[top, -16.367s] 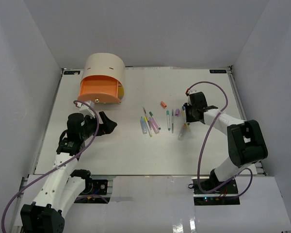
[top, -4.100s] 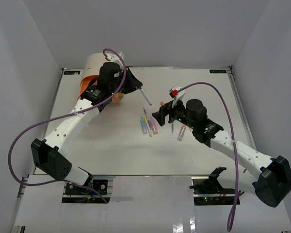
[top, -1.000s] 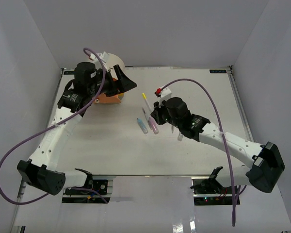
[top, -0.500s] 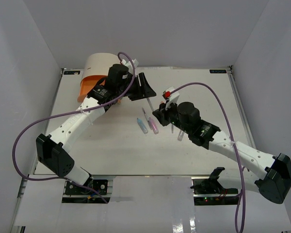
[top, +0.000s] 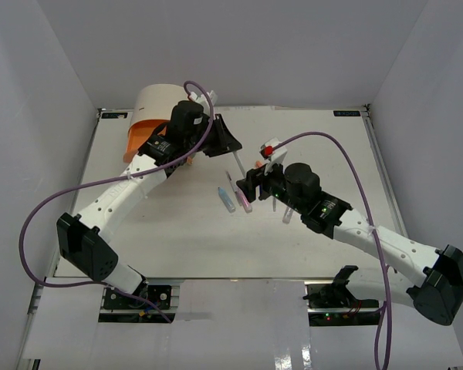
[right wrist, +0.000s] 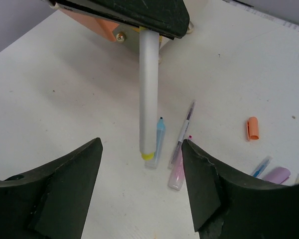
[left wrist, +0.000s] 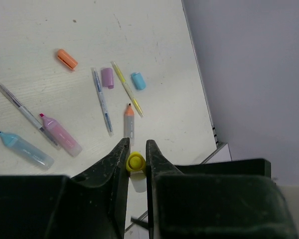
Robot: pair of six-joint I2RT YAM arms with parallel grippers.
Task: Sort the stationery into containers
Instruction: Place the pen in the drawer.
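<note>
A white marker with a yellow end (right wrist: 148, 94) hangs tilted above the table, and my left gripper (left wrist: 137, 142) is shut on it; its yellow end (left wrist: 135, 162) shows between the jaws. In the top view the marker (top: 238, 163) juts down from the left gripper (top: 231, 149). My right gripper (right wrist: 141, 144) stands open just below the marker's tip, with both jaws clear of it. Under it lie a blue highlighter (right wrist: 158, 134), a thin pen (right wrist: 183, 130) and a pink highlighter (right wrist: 178, 172). The beige cabinet (top: 163, 104) has its orange drawer (top: 143, 131) pulled out.
More stationery lies to the right: an orange cap (left wrist: 67, 59), a purple cap (left wrist: 107, 77), a blue cap (left wrist: 137, 80), a yellow pen (left wrist: 127, 88), a blue pen (left wrist: 102, 101) and an orange-tipped marker (left wrist: 129, 124). The drawer knob (right wrist: 120, 36) sits well away from the left gripper.
The left arm swung from the cabinet to the marker that the right gripper held up, and shut on it. The right gripper then opened and let the marker go.
</note>
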